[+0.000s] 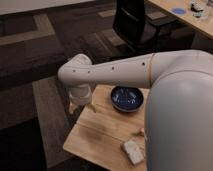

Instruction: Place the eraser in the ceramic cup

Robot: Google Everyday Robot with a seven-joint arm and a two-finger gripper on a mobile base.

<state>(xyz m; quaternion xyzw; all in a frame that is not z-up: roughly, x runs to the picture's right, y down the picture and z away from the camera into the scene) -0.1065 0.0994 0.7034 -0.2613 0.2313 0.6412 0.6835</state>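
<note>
Eraser and ceramic cup cannot be made out. The arm (115, 70) hides the worktop's (100, 135) far left corner, where the tool (81, 106) hangs; the gripper is partly open.

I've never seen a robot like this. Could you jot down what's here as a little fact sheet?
arm: stretched leftward above the table
gripper: pointing down over the far left corner of the wooden table
blue bowl: far side of the table, right of the gripper
pale block: near edge of the table
eraser: not visible
ceramic cup: cannot be made out
background: black office chair, carpet
</note>
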